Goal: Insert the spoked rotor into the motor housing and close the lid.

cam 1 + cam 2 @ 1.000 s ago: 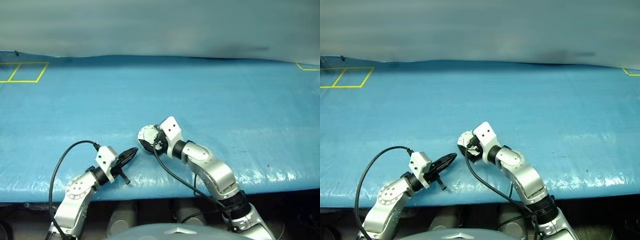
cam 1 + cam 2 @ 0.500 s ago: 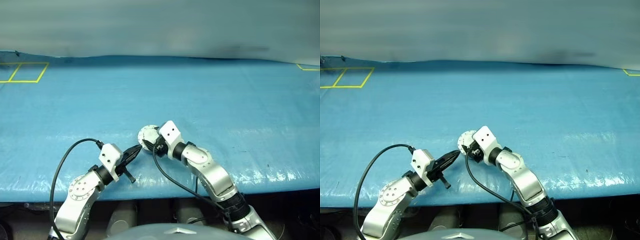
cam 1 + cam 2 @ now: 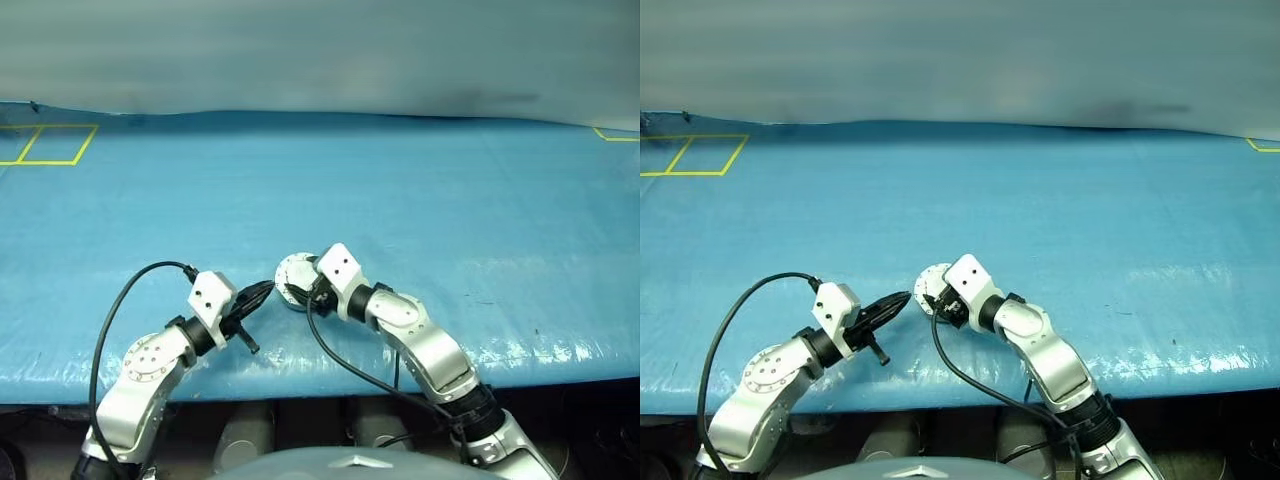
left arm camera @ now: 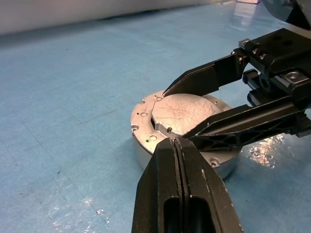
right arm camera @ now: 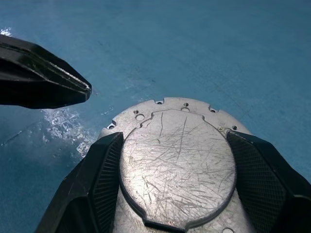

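Your motor housing, a scratched grey puck with its lid seated on top, sits on the blue desk near the front edge. The right end effector straddles it, fingers against opposite sides of the lid. The left end effector, pressed together and empty, points at the near rim. Open blue surface surrounds the puck on the far side.
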Tool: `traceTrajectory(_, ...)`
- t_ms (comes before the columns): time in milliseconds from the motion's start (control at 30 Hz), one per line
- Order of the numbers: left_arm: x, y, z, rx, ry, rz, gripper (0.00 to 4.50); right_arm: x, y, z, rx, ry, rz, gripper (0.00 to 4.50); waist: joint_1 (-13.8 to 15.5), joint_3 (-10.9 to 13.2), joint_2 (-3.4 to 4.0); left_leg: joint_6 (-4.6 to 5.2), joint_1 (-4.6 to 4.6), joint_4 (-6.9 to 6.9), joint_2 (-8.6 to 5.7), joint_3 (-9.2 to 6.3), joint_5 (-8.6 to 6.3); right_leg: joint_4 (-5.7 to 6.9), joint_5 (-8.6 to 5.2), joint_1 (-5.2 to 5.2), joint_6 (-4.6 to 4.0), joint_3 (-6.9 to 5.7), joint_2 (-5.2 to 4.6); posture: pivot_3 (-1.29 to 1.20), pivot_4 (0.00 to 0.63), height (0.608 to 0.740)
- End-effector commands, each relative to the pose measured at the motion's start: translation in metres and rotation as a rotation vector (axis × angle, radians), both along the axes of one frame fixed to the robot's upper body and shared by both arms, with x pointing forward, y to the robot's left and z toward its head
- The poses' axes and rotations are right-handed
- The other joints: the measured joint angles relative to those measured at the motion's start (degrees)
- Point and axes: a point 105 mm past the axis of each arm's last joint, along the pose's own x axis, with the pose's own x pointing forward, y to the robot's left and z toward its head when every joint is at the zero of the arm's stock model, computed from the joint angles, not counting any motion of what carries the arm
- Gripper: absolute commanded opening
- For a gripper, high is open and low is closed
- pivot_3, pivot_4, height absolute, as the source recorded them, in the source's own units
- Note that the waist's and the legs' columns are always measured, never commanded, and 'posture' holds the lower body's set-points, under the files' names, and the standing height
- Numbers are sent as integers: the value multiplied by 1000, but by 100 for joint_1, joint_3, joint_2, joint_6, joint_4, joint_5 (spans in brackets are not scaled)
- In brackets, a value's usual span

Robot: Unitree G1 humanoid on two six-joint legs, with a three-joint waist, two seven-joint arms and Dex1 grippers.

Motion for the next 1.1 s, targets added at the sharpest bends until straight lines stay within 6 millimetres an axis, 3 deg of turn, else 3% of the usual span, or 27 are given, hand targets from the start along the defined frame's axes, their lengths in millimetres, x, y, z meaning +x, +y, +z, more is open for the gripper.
traceTrajectory(33, 10, -1, 20, -2, -29, -24, 0, -6, 8, 1, -2, 6, 60, 3037, 0, 0, 0, 0, 0, 0, 0, 0, 0, 1, 0, 0, 0, 0, 0, 0, 150, 740)
traceTrajectory(433, 45, -3, 30, 65, 55, -83, 0, 4, 12, 3, -6, -3, 71, 3037, -90, 1, -2, -6, 21, 0, 5, -1, 5, 21, 2, 9, 3, 2, 10, 0, 150, 740)
traceTrajectory(767, 42, -4, 37, 70, 22, -119, 0, 12, -2, -7, -60, 64, 58, 3037, -90, 1, -2, -9, 22, -6, 4, -1, 6, 21, 3, 7, 5, 5, 9, 0, 150, 740)
traceTrajectory(900, 39, -3, 35, 76, 26, -117, 0, 4, -2, -18, -138, 59, 115, 3037, -86, 1, -2, -9, 24, -2, 4, 0, 6, 21, 1, 12, 2, 6, 8, 0, 150, 740)
traceTrajectory(1100, 37, 1, 28, 73, 84, -77, 0, 6, 2, -18, -114, 67, 108, 3037, -72, 0, -4, -9, 37, -1, 3, -1, 6, 21, 0, 24, -1, 6, 8, 0, 150, 740)
